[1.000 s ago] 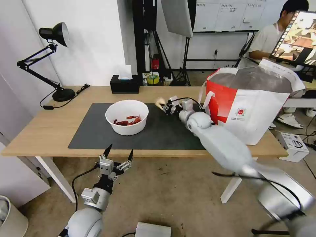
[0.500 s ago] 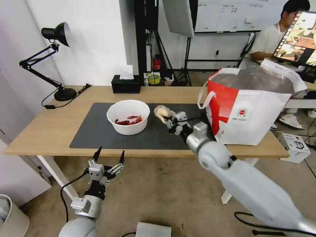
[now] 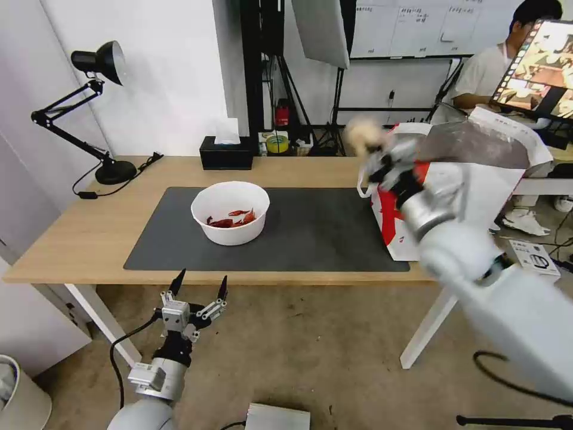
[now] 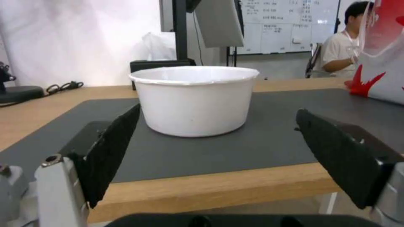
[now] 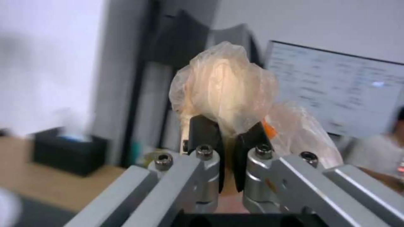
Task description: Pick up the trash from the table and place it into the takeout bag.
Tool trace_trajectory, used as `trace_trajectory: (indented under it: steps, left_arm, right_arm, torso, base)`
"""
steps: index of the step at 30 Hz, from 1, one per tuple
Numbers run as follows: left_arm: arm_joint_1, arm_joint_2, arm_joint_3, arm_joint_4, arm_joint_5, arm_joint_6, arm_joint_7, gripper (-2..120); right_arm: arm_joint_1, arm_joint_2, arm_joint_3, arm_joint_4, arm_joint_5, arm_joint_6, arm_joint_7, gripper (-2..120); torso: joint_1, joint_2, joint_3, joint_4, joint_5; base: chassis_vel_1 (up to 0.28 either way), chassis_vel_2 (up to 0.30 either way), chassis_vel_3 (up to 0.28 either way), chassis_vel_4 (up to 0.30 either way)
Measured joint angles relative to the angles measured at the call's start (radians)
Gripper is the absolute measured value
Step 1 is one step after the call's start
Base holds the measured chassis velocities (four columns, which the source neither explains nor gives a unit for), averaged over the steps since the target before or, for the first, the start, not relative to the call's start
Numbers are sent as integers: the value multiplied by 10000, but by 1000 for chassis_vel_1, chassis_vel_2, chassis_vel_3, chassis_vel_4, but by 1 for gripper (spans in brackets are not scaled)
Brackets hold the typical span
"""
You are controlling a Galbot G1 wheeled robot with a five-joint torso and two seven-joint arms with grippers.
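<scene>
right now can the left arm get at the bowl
Probably yes. The left gripper hangs open just off the table's near edge, and its wrist view looks straight at the bowl with bare mat between. The right gripper, shut on the ball, is up by the bag.

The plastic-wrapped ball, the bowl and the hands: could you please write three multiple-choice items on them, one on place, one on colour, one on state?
1. Where is the plastic-wrapped ball?
A. on the mat
B. in the bowl
C. raised beside the takeout bag

2. What colour are the scraps in the white bowl?
A. red
B. green
C. blue

3. How is the left hand?
A. shut on the bowl
B. open, just off the table's near edge
C. inside the bag

Answers: 1 C, the right hand pinches it aloft; 2 A, red bits show inside; 3 B, its fingers are spread, holding nothing.
</scene>
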Motion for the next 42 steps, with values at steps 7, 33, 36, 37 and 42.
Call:
trace_trajectory:
  steps: [7, 33, 36, 37, 42]
  left_arm:
    - [-33, 15, 57, -50, -2, -5, 35, 100]
    - [-165, 303, 167, -196, -364, 46, 74, 100]
    - [-174, 301, 174, -187, -359, 47, 80, 100]
    - [-174, 301, 174, -187, -359, 47, 80, 100]
    - [-155, 308, 161, -201, -355, 49, 86, 100]
  right_arm:
    - [356, -462, 341, -579, 1201, -902, 1200, 3]
    - [292, -469, 634, -1682, 3512, -1855, 1783, 46]
    - [282, -507, 636, -1684, 3512, -1849, 1772, 61]
    - [282, -507, 636, -1684, 3512, -1849, 1772, 61]
    - [292, -548, 640, -1706, 3525, -1840, 1760, 78]
  torso:
    - [0, 0, 0, -1, 1]
    - [1, -1, 0, 0, -3]
    - [1, -1, 0, 0, -3]
    - [1, -1, 0, 0, -3]
    - [1, -1, 0, 0, -1]
  base:
    - [0, 0, 0, 0]
    - [0, 0, 0, 0]
    - [0, 0, 0, 0]
    - [0, 0, 0, 0]
    - [0, 0, 0, 0]
